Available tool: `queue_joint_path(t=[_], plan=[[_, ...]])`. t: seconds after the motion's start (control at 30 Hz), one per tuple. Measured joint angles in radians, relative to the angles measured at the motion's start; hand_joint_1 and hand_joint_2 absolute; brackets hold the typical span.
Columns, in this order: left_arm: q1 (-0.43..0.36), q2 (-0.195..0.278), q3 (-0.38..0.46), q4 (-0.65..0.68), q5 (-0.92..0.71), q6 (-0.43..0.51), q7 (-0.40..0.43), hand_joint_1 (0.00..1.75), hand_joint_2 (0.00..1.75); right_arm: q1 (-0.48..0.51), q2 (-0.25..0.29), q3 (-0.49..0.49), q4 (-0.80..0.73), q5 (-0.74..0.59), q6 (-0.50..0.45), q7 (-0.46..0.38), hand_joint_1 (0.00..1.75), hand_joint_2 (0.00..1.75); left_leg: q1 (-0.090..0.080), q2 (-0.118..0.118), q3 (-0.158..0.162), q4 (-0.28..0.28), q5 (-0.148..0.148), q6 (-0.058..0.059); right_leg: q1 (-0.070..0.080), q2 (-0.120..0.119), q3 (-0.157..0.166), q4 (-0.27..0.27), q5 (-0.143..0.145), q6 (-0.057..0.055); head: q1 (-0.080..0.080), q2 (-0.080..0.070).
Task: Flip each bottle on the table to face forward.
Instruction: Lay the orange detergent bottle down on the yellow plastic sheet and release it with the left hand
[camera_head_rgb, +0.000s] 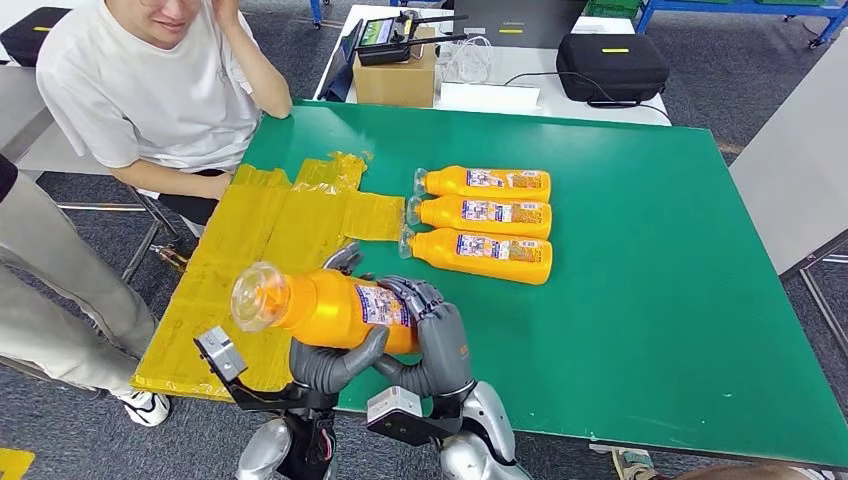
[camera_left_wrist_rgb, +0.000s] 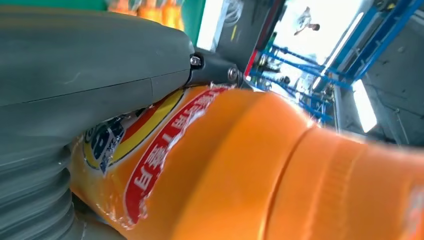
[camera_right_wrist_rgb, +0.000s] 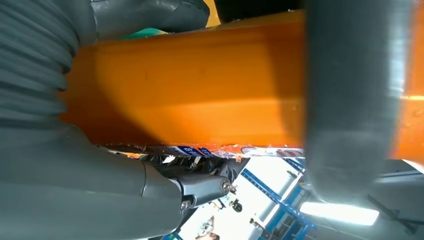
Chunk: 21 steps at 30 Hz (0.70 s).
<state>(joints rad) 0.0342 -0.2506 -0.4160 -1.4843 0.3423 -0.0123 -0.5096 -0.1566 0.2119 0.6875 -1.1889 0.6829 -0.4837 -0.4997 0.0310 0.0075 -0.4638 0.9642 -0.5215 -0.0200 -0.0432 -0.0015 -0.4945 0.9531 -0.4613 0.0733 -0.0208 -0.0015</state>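
Observation:
An orange bottle with a clear cap is lifted above the near edge of the green table, its cap pointing left. My left hand cradles it from below and my right hand grips its label end. The left wrist view shows the bottle close up with its red label against my left hand. The right wrist view shows the bottle's plain orange side held in my right hand. Three more orange bottles lie side by side mid-table, labels up, caps pointing left.
Yellow sheets cover the table's left part. A person sits at the far left corner. Another person's leg stands at the left. A cardboard box and a black case sit on the white table behind.

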Motion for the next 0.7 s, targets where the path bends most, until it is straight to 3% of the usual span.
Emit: queue_joint_path(t=[0.1,0.13,0.23,0.27,0.3,0.43,0.7], plan=[[0.000,0.000,0.000,0.000,0.015,-0.017,0.008,1.75,1.75,0.000,0.000,0.001,0.008,0.000,-0.001,0.000,1.66,1.75,0.000,0.000,0.000,0.000,0.000,0.000,0.000,0.000,0.000,0.000,0.000,0.000,0.000,0.000],[0.000,0.000,0.001,0.000,0.018,-0.022,0.011,1.75,1.75,0.000,0.000,0.002,0.009,0.000,-0.002,0.000,1.34,1.75,0.000,0.000,0.000,0.000,0.000,0.000,0.000,0.000,0.000,0.000,0.000,0.000,0.000,0.000],[-0.002,0.000,0.004,0.000,0.029,-0.040,0.020,1.75,1.75,0.000,0.000,0.003,0.014,0.002,-0.010,0.000,0.14,1.75,0.000,0.000,0.000,0.000,0.000,0.000,0.000,0.000,0.000,0.000,0.000,0.000,0.000,0.000],[-0.003,0.000,0.005,0.000,0.030,-0.043,0.022,1.75,1.75,0.002,0.000,0.003,0.015,0.002,-0.014,0.000,0.01,1.75,0.000,0.000,0.000,0.000,0.000,0.000,0.000,0.000,0.000,0.000,0.000,0.000,0.000,0.000],[-0.005,0.000,0.006,0.000,0.031,-0.044,0.024,1.75,1.75,0.004,0.000,0.004,0.016,0.002,-0.017,0.001,0.00,1.75,0.000,0.000,0.000,0.000,0.000,0.000,0.000,0.000,0.000,0.000,0.000,0.000,0.000,0.000],[-0.009,0.000,0.008,0.001,0.029,-0.042,0.029,1.75,1.75,0.014,-0.002,0.004,0.017,-0.006,-0.028,0.007,0.00,0.00,0.000,0.000,0.000,0.000,0.000,0.000,0.000,0.000,0.000,0.000,0.000,0.000,0.000,0.000],[-0.012,0.000,0.011,0.001,0.004,-0.022,0.027,1.75,1.75,0.030,-0.001,-0.011,0.010,-0.043,-0.030,0.012,0.00,0.00,0.000,0.000,0.000,0.000,0.000,0.000,0.000,0.000,0.000,0.000,0.000,0.000,0.000,0.000]])
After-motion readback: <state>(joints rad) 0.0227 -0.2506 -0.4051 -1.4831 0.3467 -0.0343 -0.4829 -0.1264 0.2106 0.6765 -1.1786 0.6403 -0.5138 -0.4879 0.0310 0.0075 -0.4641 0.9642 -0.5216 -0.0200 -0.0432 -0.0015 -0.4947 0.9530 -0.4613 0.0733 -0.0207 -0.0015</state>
